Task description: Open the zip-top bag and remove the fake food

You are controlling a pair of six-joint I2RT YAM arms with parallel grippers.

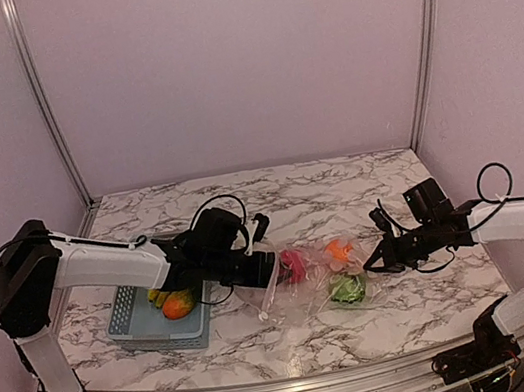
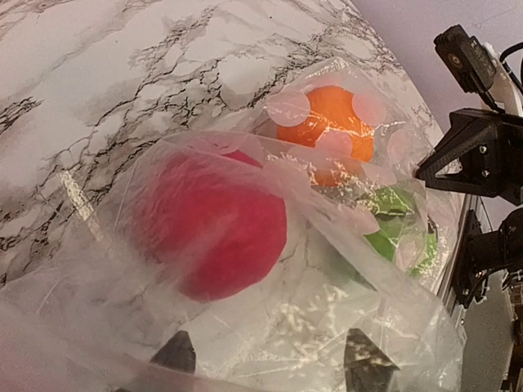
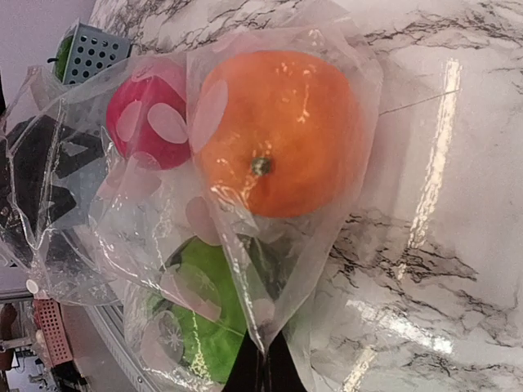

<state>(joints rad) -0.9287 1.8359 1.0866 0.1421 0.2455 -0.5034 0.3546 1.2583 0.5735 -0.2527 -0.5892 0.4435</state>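
Top view: the zip-top bag [image 1: 317, 280] lay mid-desk [image 1: 343, 192], toward the near edge, with the fake food [image 1: 347, 288] inside.
Left wrist view: the left pincer [image 2: 271, 361] stood open under bag film.
Right wrist view: the right pincer [image 3: 263, 369] was clamped on the bag's edge.

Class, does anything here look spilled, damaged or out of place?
Nothing spilled or damaged. The clear crinkly zip-top bag lies crumpled on the marble table, with a red toy fruit, a toy orange and a green toy inside.

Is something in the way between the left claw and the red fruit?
No. The crinkly clear plastic of the zip-top bag covers the red fruit, but the claw is under it too, so no layer lies between the fruit and the left claw. Nothing else does.
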